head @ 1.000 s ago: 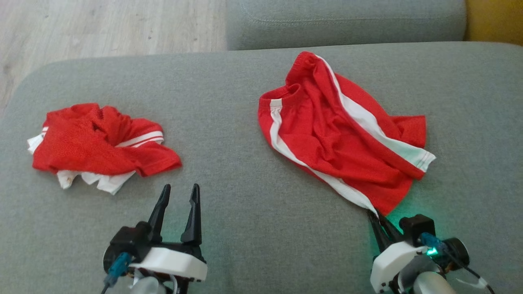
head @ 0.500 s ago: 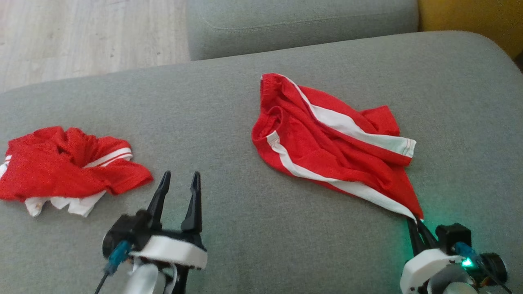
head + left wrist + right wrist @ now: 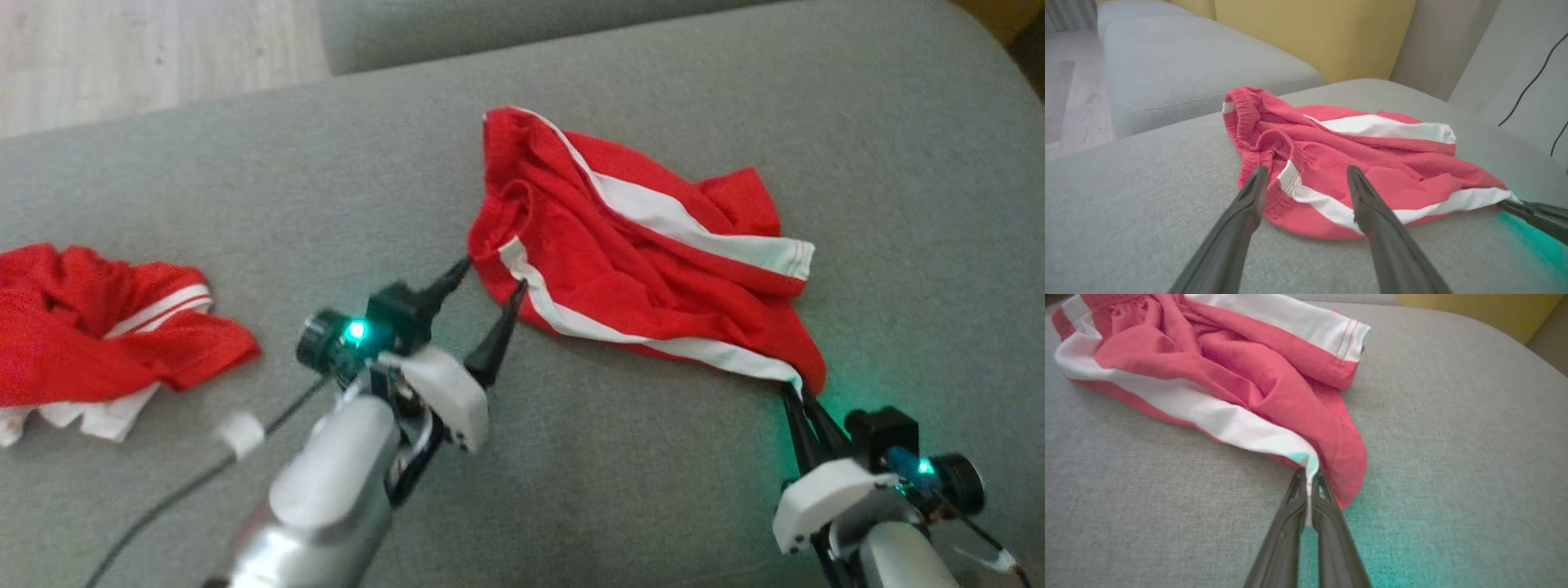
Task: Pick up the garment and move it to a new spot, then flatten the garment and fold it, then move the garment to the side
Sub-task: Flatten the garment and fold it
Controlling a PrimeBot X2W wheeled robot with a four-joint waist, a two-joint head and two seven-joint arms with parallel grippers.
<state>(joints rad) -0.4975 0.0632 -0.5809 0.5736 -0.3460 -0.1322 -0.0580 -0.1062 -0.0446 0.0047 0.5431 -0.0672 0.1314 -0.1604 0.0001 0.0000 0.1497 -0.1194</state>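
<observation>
1. A pair of red shorts (image 3: pixel 637 253) with white side stripes lies crumpled on a grey sofa cushion (image 3: pixel 571 490), toward the right half of the cushion in the head view.
2. The waistband (image 3: pixel 1235 122) forms the left end of the heap and the leg openings lie at the right. The cloth between them is creased and partly folded over itself.
3. The right tool (image 3: pixel 796 394) is closed tight on the near right corner of the shorts, where the lower white stripe (image 3: pixel 1208 412) ends at the leg hem. In the right wrist view a thin strip of white cloth runs down between the two dark fingers.
4. The cloth narrows to a point at that pinch, and the rest of the shorts rests on the cushion.
5. The left tool (image 3: pixel 494 274) stands wide and holds nothing. Its fingertips are at the near end of the waistband, one on either side of the spot where the lower stripe begins. Whether they touch the cloth cannot be told.
6. A green light glows on each wrist and tints the cushion beside the right tool.
7. A second red-and-white garment (image 3: pixel 82 327) lies bunched at the left edge of the cushion, well apart from the shorts and both tools.
8. Pale wooden floor (image 3: pixel 122 49) shows beyond the cushion at the upper left, and a yellow cushion (image 3: pixel 1310 32) stands behind the sofa seat in the left wrist view.
</observation>
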